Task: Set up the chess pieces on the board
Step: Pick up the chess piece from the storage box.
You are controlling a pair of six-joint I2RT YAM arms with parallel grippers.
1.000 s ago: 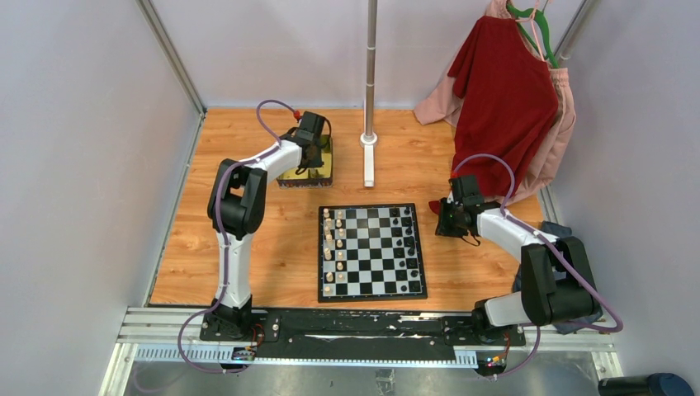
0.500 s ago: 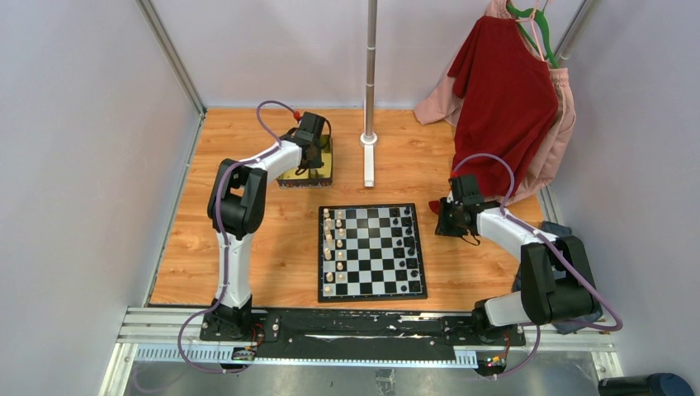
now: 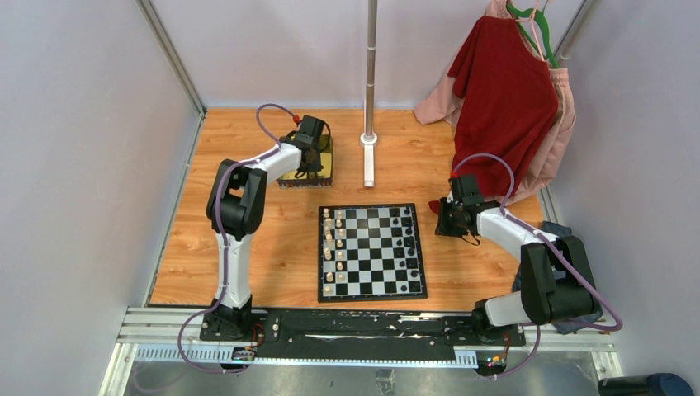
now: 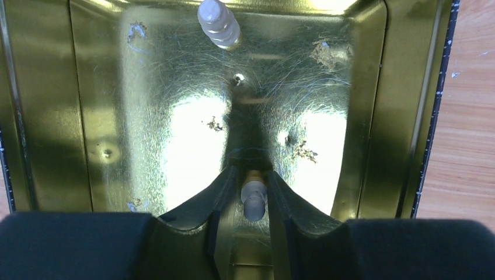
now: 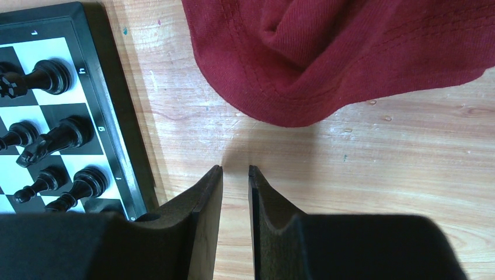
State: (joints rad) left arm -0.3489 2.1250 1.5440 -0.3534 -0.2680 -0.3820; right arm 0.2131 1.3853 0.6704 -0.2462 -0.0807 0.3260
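The board (image 3: 371, 295) lies mid-table, with pale chess pieces (image 3: 328, 247) down its left columns and black ones (image 3: 408, 243) down its right. My left gripper (image 3: 309, 161) is inside the gold tin (image 3: 290, 176). In the left wrist view it (image 4: 254, 181) is slightly open around a small pale piece (image 4: 254, 201). Another pale piece (image 4: 219, 23) lies at the tin's far end. My right gripper (image 3: 442, 221) hovers over bare wood just right of the board's edge (image 5: 117, 116). Its jaws (image 5: 235, 170) stand a narrow gap apart with nothing between them. Black pieces (image 5: 49, 76) stand close to its left.
A red garment (image 3: 503, 99) hangs at the back right, and its hem (image 5: 350, 52) lies on the wood just beyond my right fingers. A metal pole (image 3: 369, 82) with a floor bracket stands behind the board. Grey walls close in both sides.
My left wrist has shifted slightly over the tin. The right arm and the pieces on the board have not moved.
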